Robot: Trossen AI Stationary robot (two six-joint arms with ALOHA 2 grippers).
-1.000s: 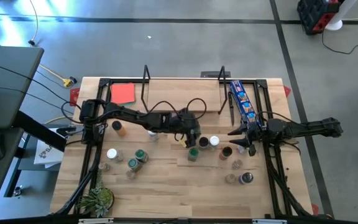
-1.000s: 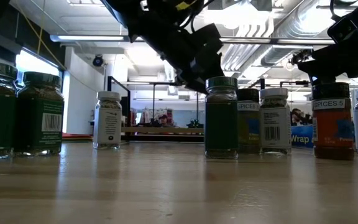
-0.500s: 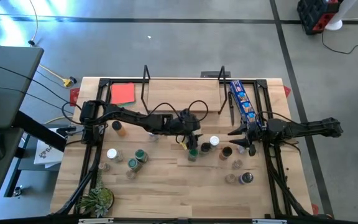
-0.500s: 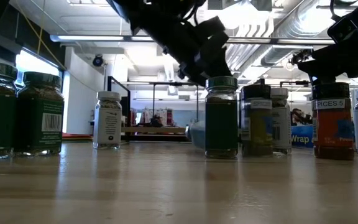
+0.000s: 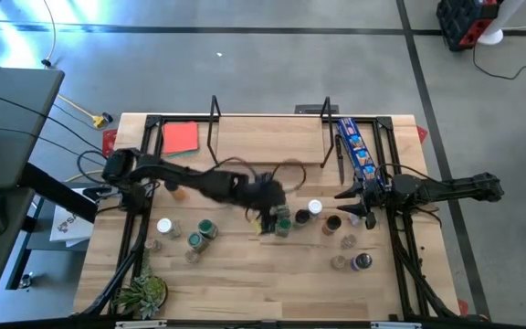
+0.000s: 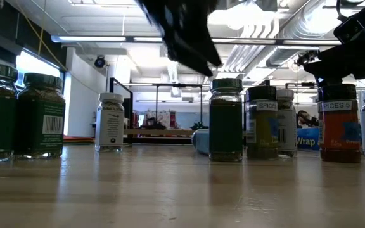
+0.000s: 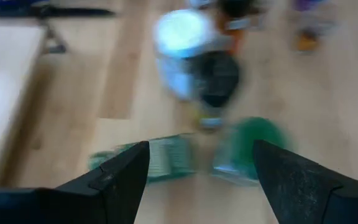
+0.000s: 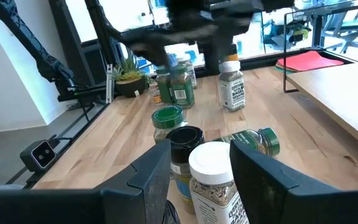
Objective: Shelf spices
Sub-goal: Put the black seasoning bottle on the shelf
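Left gripper [image 5: 268, 215] hangs mid-table above a tight knot of spice jars, fingers [image 7: 120, 177] spread wide, nothing between them. Its wrist view looks down on a green-lidded jar lying on its side [image 7: 235, 149], with a black-lidded jar [image 7: 219, 78] and a white-lidded jar [image 7: 182, 37] upright just beyond.

Right gripper [image 5: 356, 210] sits near the right side of the table, beside the long blue packet [image 5: 356, 151]. Fingers [image 8: 148, 177] stand partly apart; the same white-lidded jar [image 8: 211, 174] is just ahead of them, but whether they pinch anything I cannot tell.

Spices all on the tabletop, none on the shelf [image 5: 268, 137]. That light-wood rack lies along the far edge, between its black loop frames, bare on top; flat red square [image 5: 181, 137] just left of it.

More jars: a loose group on the near left [image 5: 199, 236], a few on the near right [image 5: 362, 262], one amber jar [image 5: 173, 190] by the left arm.

Open room: a wide strip of bare wood along the near edge, and a clear lane between the central cluster and the shelf. Small plant [image 5: 142, 294] at the near-left corner
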